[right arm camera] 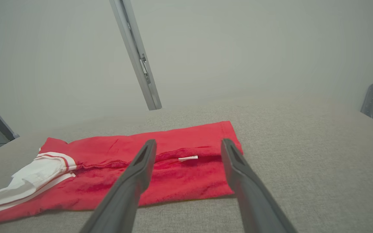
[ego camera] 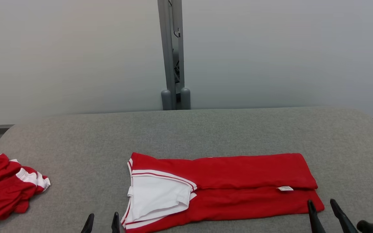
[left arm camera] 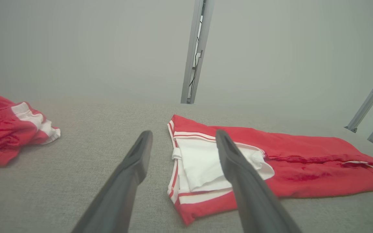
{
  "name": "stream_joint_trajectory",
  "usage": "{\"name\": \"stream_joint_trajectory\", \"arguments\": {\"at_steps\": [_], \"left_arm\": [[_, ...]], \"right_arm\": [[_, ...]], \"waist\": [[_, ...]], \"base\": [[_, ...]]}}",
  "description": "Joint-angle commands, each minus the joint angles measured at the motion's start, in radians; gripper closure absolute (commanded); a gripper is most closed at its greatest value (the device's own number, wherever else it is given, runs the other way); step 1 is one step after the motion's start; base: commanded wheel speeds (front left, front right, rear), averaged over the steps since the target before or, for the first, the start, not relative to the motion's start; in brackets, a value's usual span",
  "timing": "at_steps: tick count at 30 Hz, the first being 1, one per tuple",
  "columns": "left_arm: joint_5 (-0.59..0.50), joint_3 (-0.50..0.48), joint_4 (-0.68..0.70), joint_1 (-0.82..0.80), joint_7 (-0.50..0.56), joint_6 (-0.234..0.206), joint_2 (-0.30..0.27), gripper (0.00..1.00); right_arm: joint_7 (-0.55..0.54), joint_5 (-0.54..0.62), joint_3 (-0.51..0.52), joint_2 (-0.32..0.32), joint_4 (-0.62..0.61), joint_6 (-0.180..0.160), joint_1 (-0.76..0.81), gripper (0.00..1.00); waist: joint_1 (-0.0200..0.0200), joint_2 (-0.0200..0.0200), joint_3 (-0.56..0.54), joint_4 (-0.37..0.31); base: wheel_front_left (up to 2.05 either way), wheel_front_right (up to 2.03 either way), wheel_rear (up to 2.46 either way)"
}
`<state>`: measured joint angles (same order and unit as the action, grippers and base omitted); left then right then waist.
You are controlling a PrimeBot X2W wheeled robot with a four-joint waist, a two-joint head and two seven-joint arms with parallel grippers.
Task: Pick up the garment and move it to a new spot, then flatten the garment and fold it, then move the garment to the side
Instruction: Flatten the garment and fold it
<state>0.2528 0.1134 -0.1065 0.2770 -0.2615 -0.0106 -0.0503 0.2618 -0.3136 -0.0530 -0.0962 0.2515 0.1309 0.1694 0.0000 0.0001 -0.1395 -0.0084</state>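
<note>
Both agape, empty: left gripper [ego camera: 103, 216], right gripper [ego camera: 321, 202] | garment [ego camera: 238, 174] folded flat

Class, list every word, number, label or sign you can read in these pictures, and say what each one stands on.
Nothing here can be read.
On the folded red garment, a white tag: too small to read.
On the crumpled red cloth to its left: no lettering shows.
</note>
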Motion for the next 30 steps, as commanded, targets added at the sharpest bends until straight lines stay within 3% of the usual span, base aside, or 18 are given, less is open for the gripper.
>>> {"name": "stream_joint_trajectory", "arguments": {"at_steps": [1,8,17,30], "left_arm": [[0.014,-0.002,-0.002,-0.017,-0.004,0.001,-0.003,0.00],[0.006,0.022,0.001,-0.041,-0.004,0.001,-0.002,0.00],[-0.032,0.032,-0.007,-0.073,-0.004,0.033,-0.002,0.00],[-0.043,0.044,-0.006,-0.108,-0.004,0.057,-0.002,0.00]], "right_arm": [[0.005,-0.019,0.002,-0.010,0.018,0.000,-0.035,0.00],[0.004,-0.121,0.066,-0.041,0.192,0.000,-0.175,0.00],[-0.058,-0.150,0.157,-0.081,0.594,0.000,-0.405,0.00],[-0.038,-0.171,0.167,-0.064,0.823,0.000,-0.541,0.00]], "waist": [[0.0000,-0.0001,0.015,0.015],[0.0000,-0.0001,0.067,0.072],[0.0000,-0.0001,0.143,0.135],[0.0000,-0.0001,0.190,0.138]], "base": [[0.00,0.00,0.00],[0.00,0.00,0.00],[0.00,0.00,0.00],[0.00,0.00,0.00]]}}
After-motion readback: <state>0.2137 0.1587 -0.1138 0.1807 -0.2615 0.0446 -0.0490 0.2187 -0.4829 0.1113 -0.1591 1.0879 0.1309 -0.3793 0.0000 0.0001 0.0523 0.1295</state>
